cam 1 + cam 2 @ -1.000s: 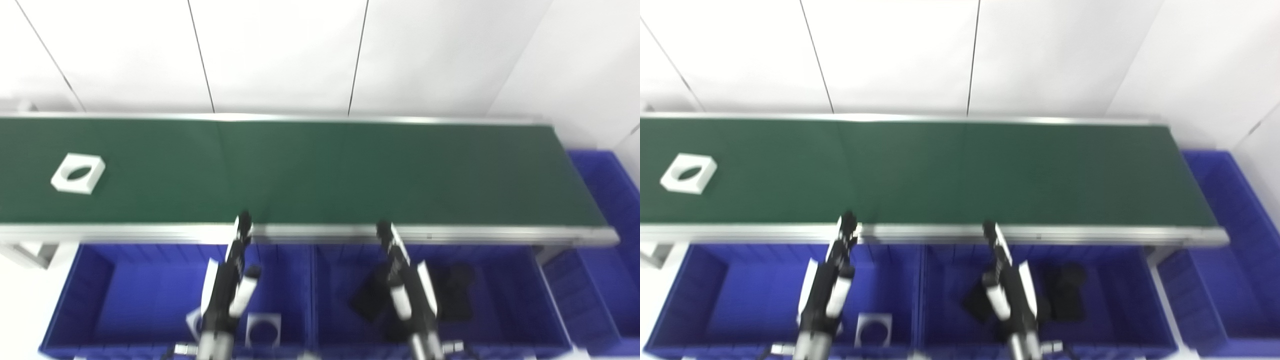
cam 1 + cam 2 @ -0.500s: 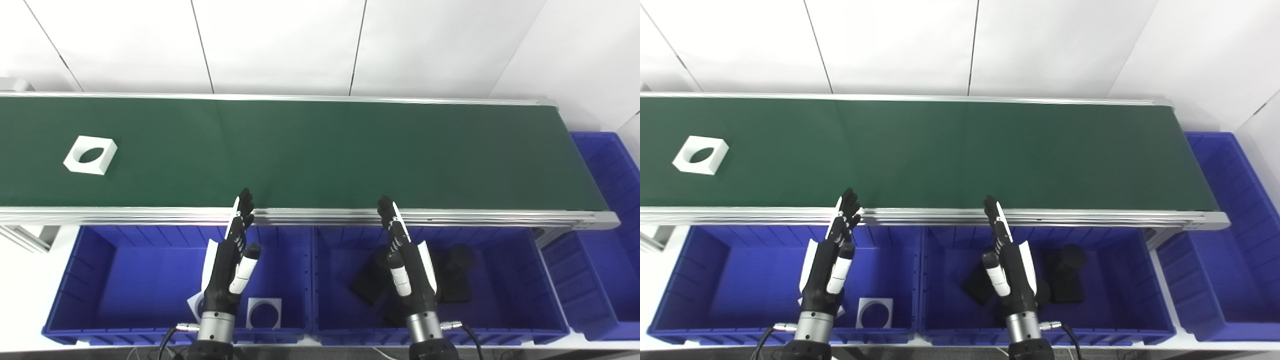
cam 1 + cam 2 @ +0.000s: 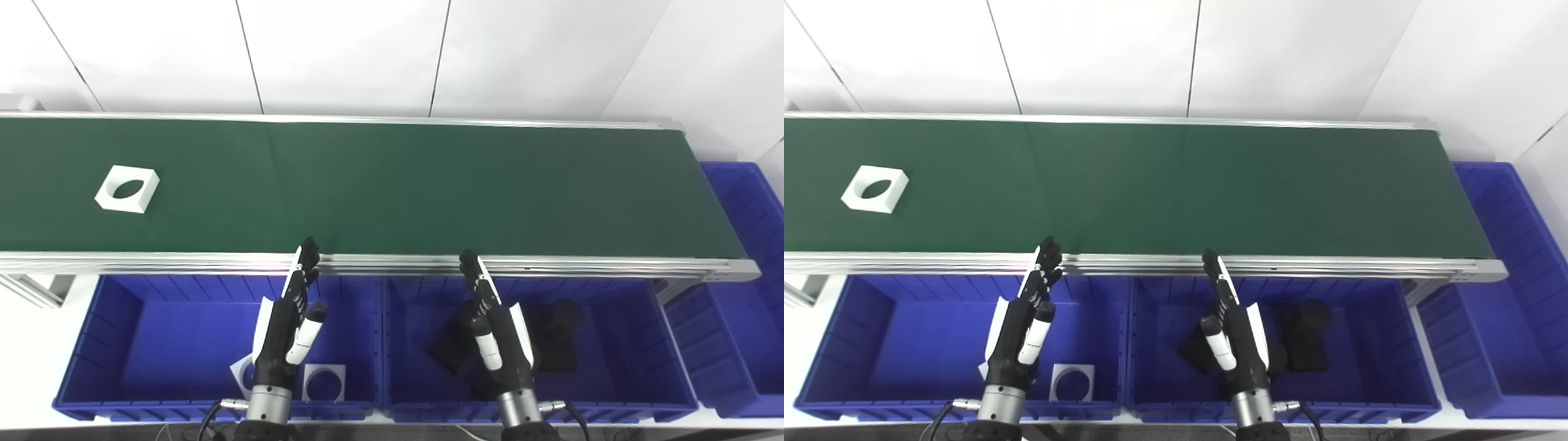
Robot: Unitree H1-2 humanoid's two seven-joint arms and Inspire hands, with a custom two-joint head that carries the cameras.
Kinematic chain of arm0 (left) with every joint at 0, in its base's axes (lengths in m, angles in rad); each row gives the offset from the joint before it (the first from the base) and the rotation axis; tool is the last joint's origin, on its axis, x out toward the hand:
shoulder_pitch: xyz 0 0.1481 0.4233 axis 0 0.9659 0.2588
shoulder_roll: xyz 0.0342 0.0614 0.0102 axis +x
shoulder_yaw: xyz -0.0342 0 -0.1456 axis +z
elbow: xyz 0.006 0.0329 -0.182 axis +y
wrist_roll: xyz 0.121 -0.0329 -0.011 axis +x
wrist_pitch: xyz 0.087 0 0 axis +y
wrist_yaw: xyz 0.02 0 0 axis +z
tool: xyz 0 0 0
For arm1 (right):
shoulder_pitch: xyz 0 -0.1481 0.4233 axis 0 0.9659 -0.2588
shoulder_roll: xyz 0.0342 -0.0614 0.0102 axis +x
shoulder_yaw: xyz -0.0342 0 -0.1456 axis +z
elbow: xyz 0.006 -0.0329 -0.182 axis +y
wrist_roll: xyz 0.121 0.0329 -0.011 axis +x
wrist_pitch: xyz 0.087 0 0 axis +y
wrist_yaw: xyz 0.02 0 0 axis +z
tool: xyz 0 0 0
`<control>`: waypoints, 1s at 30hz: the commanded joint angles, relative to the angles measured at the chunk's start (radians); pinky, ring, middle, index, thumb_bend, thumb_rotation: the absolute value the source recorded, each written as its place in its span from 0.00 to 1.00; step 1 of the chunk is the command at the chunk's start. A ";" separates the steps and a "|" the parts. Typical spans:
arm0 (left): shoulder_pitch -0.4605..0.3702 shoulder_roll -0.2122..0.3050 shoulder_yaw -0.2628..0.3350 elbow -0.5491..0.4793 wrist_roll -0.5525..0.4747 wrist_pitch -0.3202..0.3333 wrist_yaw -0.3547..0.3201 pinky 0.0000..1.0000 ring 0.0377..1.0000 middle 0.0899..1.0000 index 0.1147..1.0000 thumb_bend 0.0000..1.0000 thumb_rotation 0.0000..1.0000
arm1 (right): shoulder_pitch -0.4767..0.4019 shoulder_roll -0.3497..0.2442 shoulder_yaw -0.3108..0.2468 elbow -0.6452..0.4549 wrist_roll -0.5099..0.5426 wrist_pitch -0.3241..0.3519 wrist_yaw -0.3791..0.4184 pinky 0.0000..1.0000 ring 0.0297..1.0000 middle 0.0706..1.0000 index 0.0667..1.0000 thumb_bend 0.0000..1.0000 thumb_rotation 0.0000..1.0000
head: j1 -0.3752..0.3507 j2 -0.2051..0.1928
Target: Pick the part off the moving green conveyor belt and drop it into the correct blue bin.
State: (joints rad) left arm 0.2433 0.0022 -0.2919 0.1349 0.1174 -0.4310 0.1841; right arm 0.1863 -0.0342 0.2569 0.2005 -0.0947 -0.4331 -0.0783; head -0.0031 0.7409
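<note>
A white square part with a round hole (image 3: 127, 189) lies on the green conveyor belt (image 3: 392, 184) at its far left. My left hand (image 3: 288, 324) hovers open over the left blue bin (image 3: 122, 343), fingers stretched toward the belt's near rail. Over the middle blue bin (image 3: 612, 361) my right hand (image 3: 493, 331) is open too and holds nothing. Both hands are far to the right of the white part.
The left bin holds a white square part (image 3: 323, 383) and another white piece (image 3: 242, 372) partly hidden by my left hand. Black parts (image 3: 560, 334) lie in the middle bin. A third blue bin (image 3: 744, 294) stands at the belt's right end.
The white part has travelled to the right along the belt. The camera settled from a blurred, shifted view. Both hands stay open over their bins with only slight shifts.
</note>
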 commanded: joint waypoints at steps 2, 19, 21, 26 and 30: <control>-0.006 0.002 -0.004 -0.012 -0.001 -0.039 0.005 0.94 0.96 0.97 0.97 0.75 0.94 | -0.007 0.006 0.003 -0.018 -0.001 -0.037 0.000 0.99 0.98 0.96 0.97 0.85 1.00 | 0.001 -0.002; -0.020 0.003 -0.051 0.066 0.037 -0.039 0.091 0.89 0.93 0.95 0.95 0.80 0.92 | -0.018 -0.019 0.006 0.052 0.034 -0.037 0.003 1.00 0.97 0.97 0.98 0.84 1.00 | 0.132 -0.139; -0.027 0.005 -0.066 0.086 0.036 -0.039 0.111 0.88 0.93 0.95 0.94 0.80 0.91 | -0.022 -0.023 0.002 0.067 0.044 -0.037 0.007 1.00 0.97 0.97 0.99 0.83 1.00 | 0.155 -0.170; -0.040 0.013 -0.099 0.119 0.031 -0.039 0.142 0.90 0.93 0.95 0.94 0.82 0.91 | -0.033 -0.029 0.002 0.096 0.046 -0.037 -0.002 0.98 0.96 0.97 0.99 0.81 1.00 | 0.167 -0.204; -0.055 0.019 -0.118 0.137 0.025 -0.039 0.165 0.88 0.92 0.95 0.93 0.84 0.89 | -0.043 -0.029 0.000 0.117 0.054 -0.037 0.005 1.00 0.97 0.98 0.99 0.81 1.00 | 0.177 -0.230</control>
State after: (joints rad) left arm 0.2107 0.0210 -0.4019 0.2802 0.1432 -0.4324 0.3314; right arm 0.1582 -0.0682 0.2599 0.3247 -0.0524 -0.4332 -0.0785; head 0.1733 0.5108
